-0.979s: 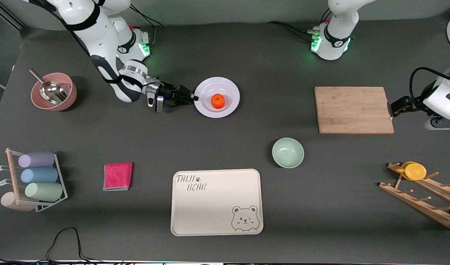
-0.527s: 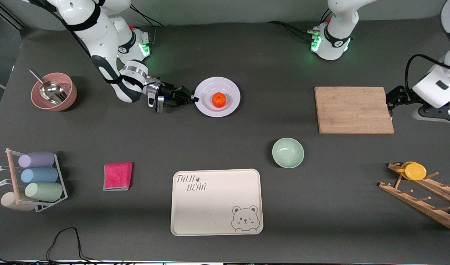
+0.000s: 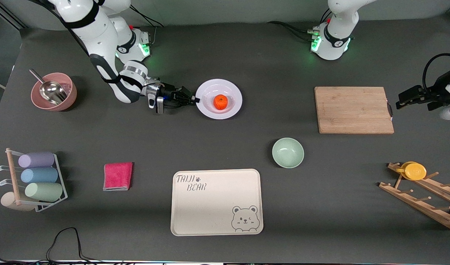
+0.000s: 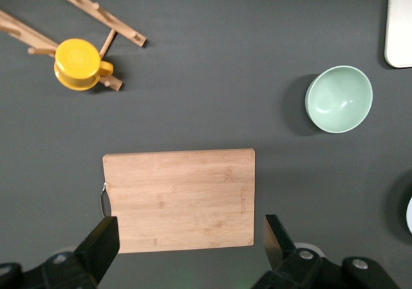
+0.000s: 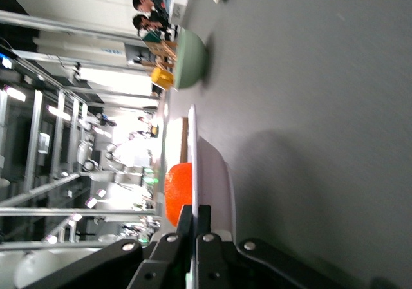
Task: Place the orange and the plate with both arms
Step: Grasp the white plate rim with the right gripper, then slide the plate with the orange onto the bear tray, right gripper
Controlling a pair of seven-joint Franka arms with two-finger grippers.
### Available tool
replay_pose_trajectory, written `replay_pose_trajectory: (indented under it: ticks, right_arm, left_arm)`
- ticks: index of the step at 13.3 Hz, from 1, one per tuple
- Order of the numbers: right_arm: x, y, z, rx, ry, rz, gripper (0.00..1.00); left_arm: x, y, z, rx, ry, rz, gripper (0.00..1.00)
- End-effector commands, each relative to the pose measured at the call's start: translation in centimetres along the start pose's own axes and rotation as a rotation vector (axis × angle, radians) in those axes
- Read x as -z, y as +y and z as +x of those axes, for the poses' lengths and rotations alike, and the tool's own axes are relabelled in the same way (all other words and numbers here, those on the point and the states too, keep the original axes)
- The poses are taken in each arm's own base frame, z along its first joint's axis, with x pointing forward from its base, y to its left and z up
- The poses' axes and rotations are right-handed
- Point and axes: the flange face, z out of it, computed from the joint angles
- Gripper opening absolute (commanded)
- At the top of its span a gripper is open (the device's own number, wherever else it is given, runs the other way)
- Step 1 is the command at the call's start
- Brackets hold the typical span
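Note:
The pale lavender-white plate point(image 3: 234, 106) is held just above the table in front of the right arm's base, with the orange point(image 3: 220, 102) in its well. My right gripper point(image 3: 194, 99) is shut on the plate's rim at the side toward the right arm's end. In the right wrist view the fingers point(image 5: 195, 210) pinch the rim of the plate point(image 5: 215, 173), and the orange point(image 5: 178, 189) shows just past them. My left gripper point(image 3: 398, 103) hangs open and empty, high over the cutting board point(image 4: 180, 195); its own midpoint point(image 4: 190, 224) falls near the board's edge.
The wooden cutting board point(image 3: 353, 109) lies toward the left arm's end. A mint bowl point(image 3: 287, 152) and a cream bear tray point(image 3: 216, 201) are nearer the camera. A pink bowl with scoop point(image 3: 53, 92), cup rack point(image 3: 35, 176), pink cloth point(image 3: 117, 176) and wooden rack with yellow cup point(image 3: 414, 170) also stand around.
My right gripper has closed on the plate's rim, and plate and orange have shifted slightly toward the left arm's end. The left arm has kept its hand high by the cutting board.

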Motion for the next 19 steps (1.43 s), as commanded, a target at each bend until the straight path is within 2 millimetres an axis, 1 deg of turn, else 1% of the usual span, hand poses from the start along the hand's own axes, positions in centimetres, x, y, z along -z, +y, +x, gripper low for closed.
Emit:
replay_pose_trajectory:
  ticks: [1,2,4,5,6,7,8,9,10,11,13,14,16,18,19]
  right_arm:
    - [0.7,-6.1,2.4,-0.044,0.027,0.07,0.0]
    - [1.1,-7.4,3.0,-0.069,0.02,0.082,0.0]
    - [2.4,-10.4,4.9,-0.121,-0.006,0.103,0.0]
    - [3.3,-11.5,5.8,-0.146,-0.026,0.101,0.0]
    - [3.9,-11.7,6.5,-0.157,-0.04,0.092,0.0]
    - [4.0,-11.6,7.3,-0.157,-0.041,0.089,0.0]
    - [3.5,-11.7,8.5,-0.148,-0.046,0.089,0.0]
    - [3.0,-11.4,10.2,-0.153,-0.052,0.091,0.0]
    - [2.2,-11.3,12.6,-0.149,-0.075,0.087,0.0]
    - [1.6,-11.4,15.5,-0.141,-0.088,0.072,0.0]
    - [0.1,-10.7,20.9,-0.128,-0.08,0.055,0.0]
    - [-0.3,-9.6,23.8,-0.127,-0.059,0.058,0.0]
    - [-1.7,-7.6,28.9,-0.111,-0.054,0.062,0.0]
    - [-3.1,-6.4,33.2,-0.11,-0.036,0.081,0.0]
    - [-3.7,-5.8,34.8,-0.107,-0.027,0.081,0.0]
  left_arm:
    - [0.3,-0.7,-1.5,0.008,-0.039,-0.013,1.0]
    - [0.8,-0.5,-1.9,0.005,-0.04,0.006,1.0]
    - [1.0,-0.7,-2.6,0.005,-0.068,0.037,1.0]
    - [1.0,-0.9,-2.6,0.008,-0.068,0.039,1.0]
    - [1.0,-0.9,-2.5,0.01,-0.067,0.044,1.0]
    - [1.2,-0.8,-2.5,0.008,-0.061,0.045,1.0]
    - [1.3,-0.7,-2.6,0.006,-0.059,0.047,1.0]
    - [1.4,-0.6,-2.7,0.005,-0.056,0.05,1.0]
    - [1.4,-0.6,-2.7,0.005,-0.058,0.05,1.0]
    - [1.5,-0.6,-2.8,0.005,-0.058,0.05,1.0]
    - [1.4,-0.6,-2.7,0.007,-0.058,0.05,1.0]
    - [1.4,-0.5,-2.6,0.005,-0.058,0.05,1.0]
    - [1.4,-0.5,-2.7,0.007,-0.06,0.048,1.0]
    - [1.3,-0.4,-2.7,0.007,-0.062,0.048,1.0]
    - [1.3,-0.4,-2.7,0.008,-0.064,0.048,1.0]
